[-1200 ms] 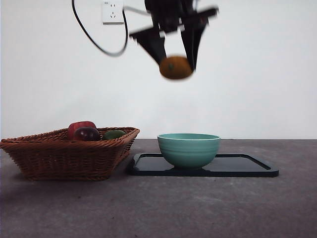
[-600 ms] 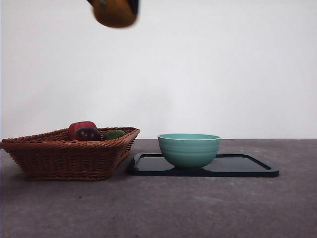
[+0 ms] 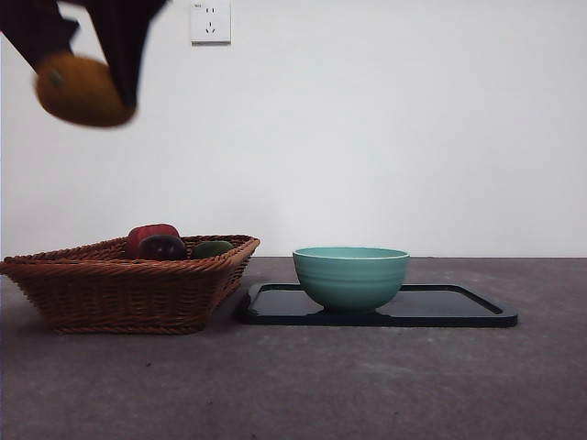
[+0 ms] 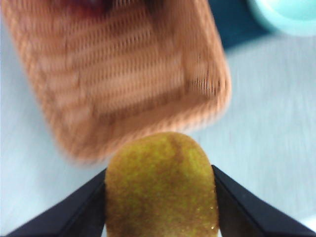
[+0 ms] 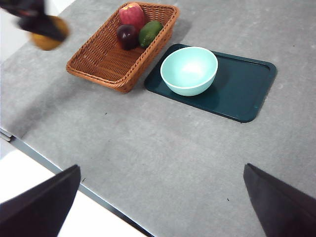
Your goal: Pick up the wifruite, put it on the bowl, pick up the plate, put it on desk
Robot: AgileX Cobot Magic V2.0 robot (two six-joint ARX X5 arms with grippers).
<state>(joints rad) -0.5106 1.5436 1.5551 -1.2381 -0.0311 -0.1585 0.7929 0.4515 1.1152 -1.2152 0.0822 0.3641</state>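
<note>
Front view: the left gripper (image 3: pixel 87 78) hangs high at the top left corner, above the wicker basket (image 3: pixel 128 284), its jaws clamped on the wifruite (image 3: pixel 83 90). The bowl (image 3: pixel 350 277) stands well to the right on the dark tray (image 3: pixel 459 312), which lies on the surface (image 3: pixel 293 385). To do this step well, I judge the arm should carry the fruit on, keeping it high until it is over the basket's free space, and only then lower it and let go close above the inside, so the egg-shaped fruit does not bounce off the rim or roll onto the surface.

Left wrist view: the two black jaws press the wifruite (image 4: pixel 160 190) from both sides, gripping its flanks. The picture is blurred, which suggests the arm is moving. The basket (image 4: pixel 123 79) lies below and beyond the fruit, and an edge of the bowl (image 4: pixel 286 15) shows at a corner.

Right wrist view: the right gripper (image 5: pixel 163 207) waits high over the near side of the surface, jaws spread wide and holding nothing. The basket (image 5: pixel 106 59) holds a red fruit (image 5: pixel 131 15), a dark purple fruit (image 5: pixel 127 35) and a green fruit (image 5: pixel 149 32). The bowl (image 5: pixel 189 70) is empty. Nothing stands between the fruit and the basket's free space except the basket's rim, which a high path clears.
</note>
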